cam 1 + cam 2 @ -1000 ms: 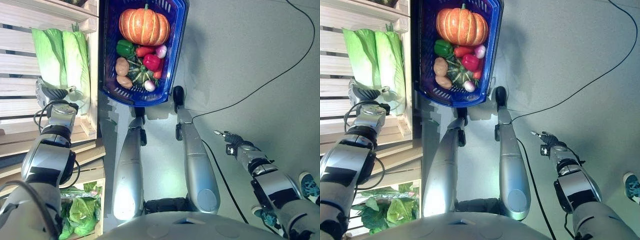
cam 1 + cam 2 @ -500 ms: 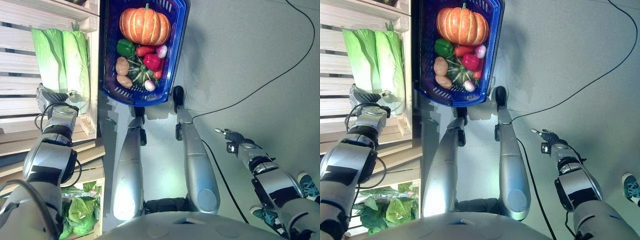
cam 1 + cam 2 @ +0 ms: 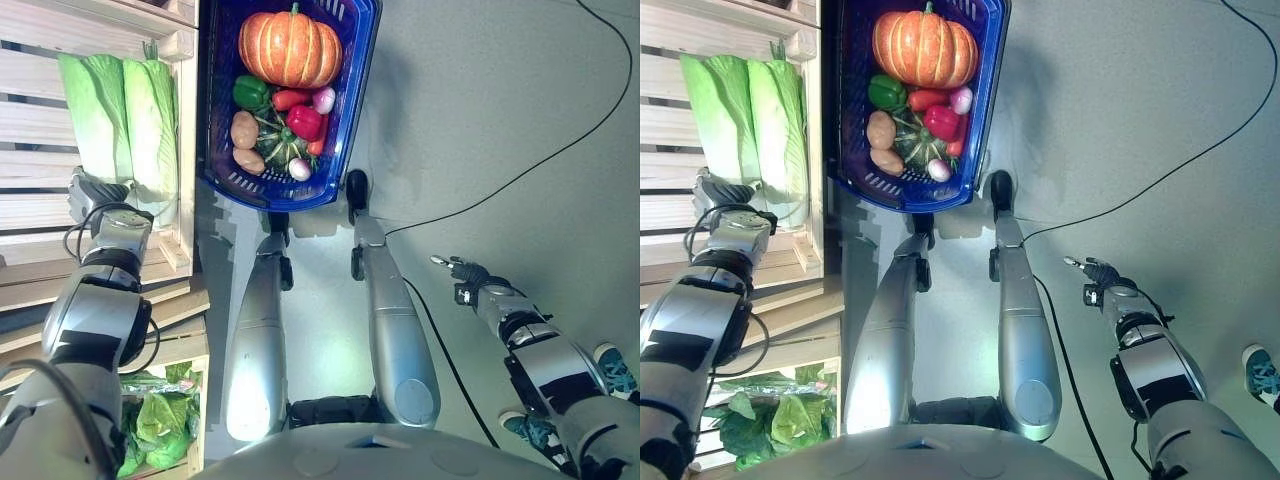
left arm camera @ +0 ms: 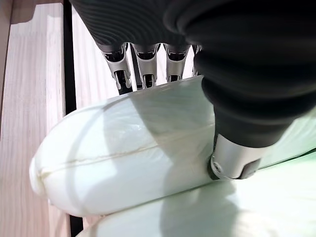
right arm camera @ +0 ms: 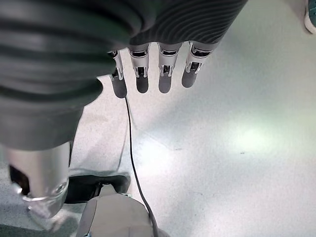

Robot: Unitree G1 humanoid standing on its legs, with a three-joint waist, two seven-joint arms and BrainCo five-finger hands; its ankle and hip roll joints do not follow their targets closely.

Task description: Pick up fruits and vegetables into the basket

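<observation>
My head's two eyes look steeply down, both sharing the blue basket top centre and wooden crate upper left, left wrist camera tight over a pale cabbage, right wrist camera facing grey floor.

One basket holds one pumpkin, three peppers, two potatoes, one squash; two cabbages lie beside.

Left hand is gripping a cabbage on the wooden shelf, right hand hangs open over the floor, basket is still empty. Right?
Not quite: the basket is not empty. The left eye view shows a pumpkin, peppers and potatoes in it. The rest stands: left hand grips a cabbage on the wooden shelf, right hand hangs open over the floor.
</observation>
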